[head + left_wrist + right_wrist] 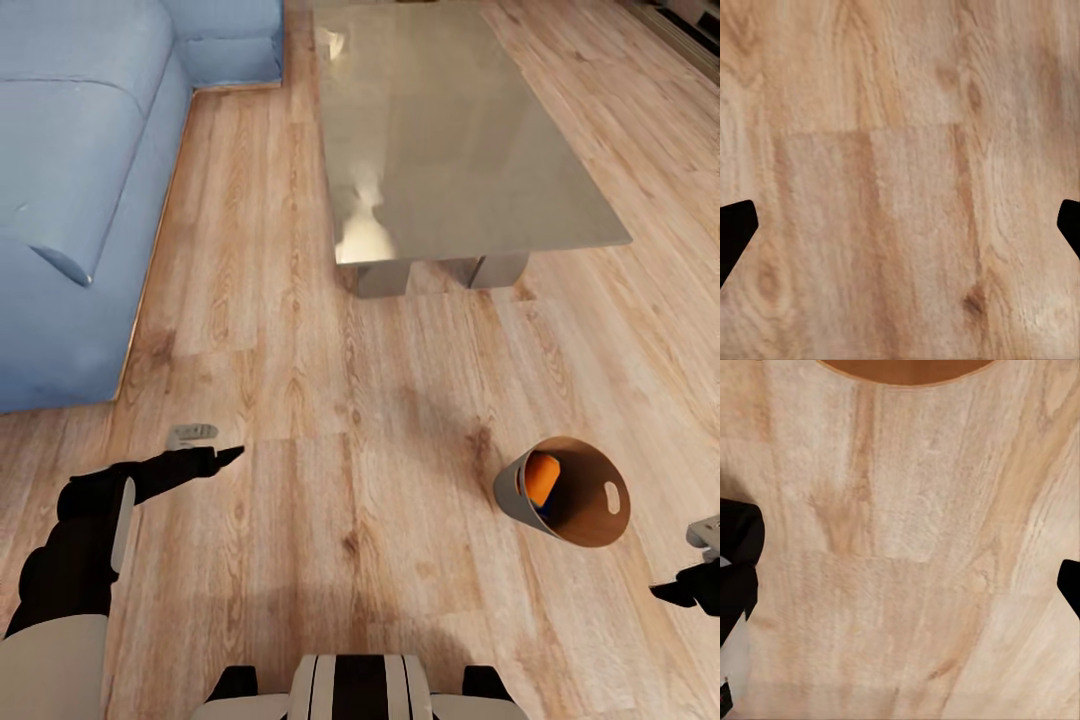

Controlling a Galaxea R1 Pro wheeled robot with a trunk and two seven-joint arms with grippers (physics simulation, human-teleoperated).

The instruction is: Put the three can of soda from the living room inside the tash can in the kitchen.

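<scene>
The tash can, pale grey outside and brown inside, sits on the wood floor at the lower right and looks tilted, its mouth turned toward me. Inside it lies an orange can of soda, with a sliver of a dark blue can of soda under it. My right gripper hangs open just right of the bucket; in the right wrist view, the gripper is over bare floor, with the bucket's brown rim at the frame edge. My left gripper is open over bare planks, far to the left.
The glass-topped coffee table stands ahead on two blocky legs. The light blue corner sofa fills the left side and back. Open wood floor lies between the sofa, the table and me.
</scene>
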